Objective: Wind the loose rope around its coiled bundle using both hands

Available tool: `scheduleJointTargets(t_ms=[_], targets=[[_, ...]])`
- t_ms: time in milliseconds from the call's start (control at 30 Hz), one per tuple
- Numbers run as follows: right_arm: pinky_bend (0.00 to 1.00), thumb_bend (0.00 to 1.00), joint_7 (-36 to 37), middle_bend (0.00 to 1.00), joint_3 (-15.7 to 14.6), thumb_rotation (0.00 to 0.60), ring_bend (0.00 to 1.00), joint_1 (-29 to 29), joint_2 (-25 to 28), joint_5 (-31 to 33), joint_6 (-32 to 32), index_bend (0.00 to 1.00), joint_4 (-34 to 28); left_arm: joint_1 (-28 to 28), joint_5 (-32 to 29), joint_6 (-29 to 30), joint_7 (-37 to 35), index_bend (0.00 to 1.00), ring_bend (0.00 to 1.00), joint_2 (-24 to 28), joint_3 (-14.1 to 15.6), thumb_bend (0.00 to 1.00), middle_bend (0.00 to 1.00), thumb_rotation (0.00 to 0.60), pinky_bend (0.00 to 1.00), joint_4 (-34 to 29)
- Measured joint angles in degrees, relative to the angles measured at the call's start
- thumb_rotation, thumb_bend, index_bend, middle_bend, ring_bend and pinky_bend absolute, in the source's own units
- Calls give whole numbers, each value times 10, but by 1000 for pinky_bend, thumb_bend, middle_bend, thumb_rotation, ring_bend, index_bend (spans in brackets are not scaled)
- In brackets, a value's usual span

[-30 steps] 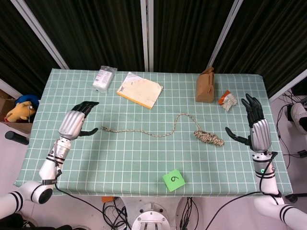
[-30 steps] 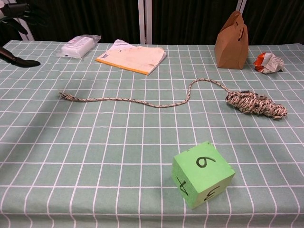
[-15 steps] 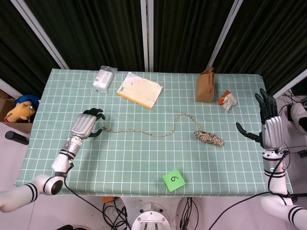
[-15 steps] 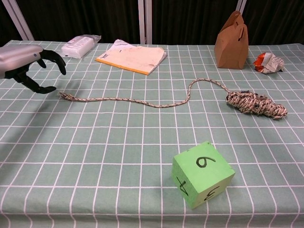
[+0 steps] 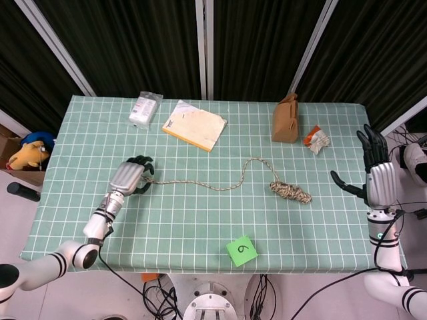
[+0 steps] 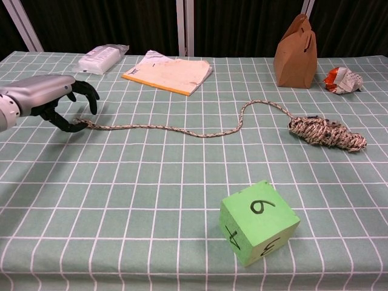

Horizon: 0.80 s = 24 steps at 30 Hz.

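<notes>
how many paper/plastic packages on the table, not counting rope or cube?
4, all along the far edge: white plastic packet far left, yellow-edged paper pad beside it, brown paper bag standing right of centre, crumpled orange-and-white wrapper far right. None appear hidden.

- The head view looks steeply down from above the near edge, taking in the whole table (image 5: 200, 220).
- The chest view sits low and close, facing across the table (image 6: 151, 242) towards the dark curtains (image 6: 242, 24).
- Both share the green cube (image 5: 241, 251) (image 6: 259, 222).
</notes>
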Motion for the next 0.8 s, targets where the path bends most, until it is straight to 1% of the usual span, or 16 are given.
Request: scheduleJointTargets(t_ms=[267,633,800], targets=[[0,150,8,0,-3,600,0,0,-7,2,-5,0,10,-4,-1,-9,3,499,175,-11,3,334,211,600,266,19],[0,151,3,0,-7,600,0,3,-8,0,-10,0,18,-8,-4,-18,8,507,175,-21,4,335,215,600,266,40],[0,151,5,0,-7,600,0,3,-10,2,-10,0,20,-9,-6,-20,5,520,175,-26,3,350,217,600,266,49]])
